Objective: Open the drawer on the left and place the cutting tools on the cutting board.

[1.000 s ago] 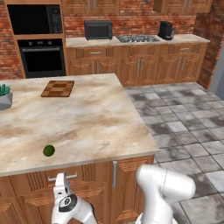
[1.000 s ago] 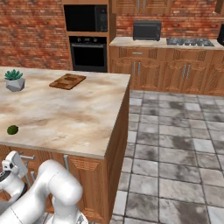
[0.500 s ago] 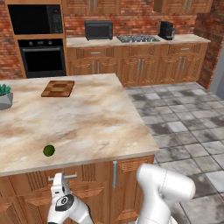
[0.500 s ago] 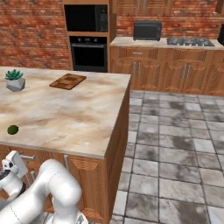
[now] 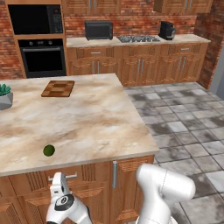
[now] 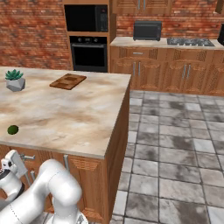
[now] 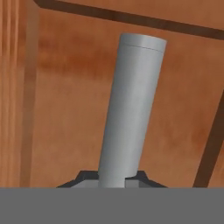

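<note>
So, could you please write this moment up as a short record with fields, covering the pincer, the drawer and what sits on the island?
pincer: shut on the drawer handle, at the island's front
drawer: closed, front flush under the countertop
cutting board: far part of the island top, bare
cutting tools: not yet out
green fruit: near the front edge of the island top
potted plant: left edge of the island top
task stage: handle gripped, drawer not yet pulled
</note>
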Available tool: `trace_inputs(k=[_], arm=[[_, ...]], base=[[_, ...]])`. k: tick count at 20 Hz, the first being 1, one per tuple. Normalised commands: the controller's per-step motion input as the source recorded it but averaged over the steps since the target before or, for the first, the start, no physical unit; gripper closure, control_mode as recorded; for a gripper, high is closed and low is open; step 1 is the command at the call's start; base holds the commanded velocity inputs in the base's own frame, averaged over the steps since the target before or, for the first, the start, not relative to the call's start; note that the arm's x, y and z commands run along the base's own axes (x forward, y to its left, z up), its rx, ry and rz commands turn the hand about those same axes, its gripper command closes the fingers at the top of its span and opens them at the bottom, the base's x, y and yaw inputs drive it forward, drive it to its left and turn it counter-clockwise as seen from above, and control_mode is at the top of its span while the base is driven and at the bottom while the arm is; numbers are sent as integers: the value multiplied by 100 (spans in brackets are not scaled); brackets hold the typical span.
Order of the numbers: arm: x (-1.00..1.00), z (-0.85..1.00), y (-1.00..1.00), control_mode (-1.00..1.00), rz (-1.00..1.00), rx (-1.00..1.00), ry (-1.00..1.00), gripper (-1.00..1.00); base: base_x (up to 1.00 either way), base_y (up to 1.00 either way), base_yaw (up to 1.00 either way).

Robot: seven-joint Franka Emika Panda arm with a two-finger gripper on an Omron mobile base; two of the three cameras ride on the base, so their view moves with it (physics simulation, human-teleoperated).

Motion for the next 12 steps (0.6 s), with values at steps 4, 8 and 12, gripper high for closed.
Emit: trace_inputs(k=[4, 8, 12], arm=[[-3, 0, 0, -100, 0, 0, 0, 100], [-31, 0, 0, -100, 0, 0, 0, 100], [-77, -3, -2, -100, 4, 0, -4, 100]], base=[[0, 0, 0], [0, 0, 0], [0, 0, 0]])
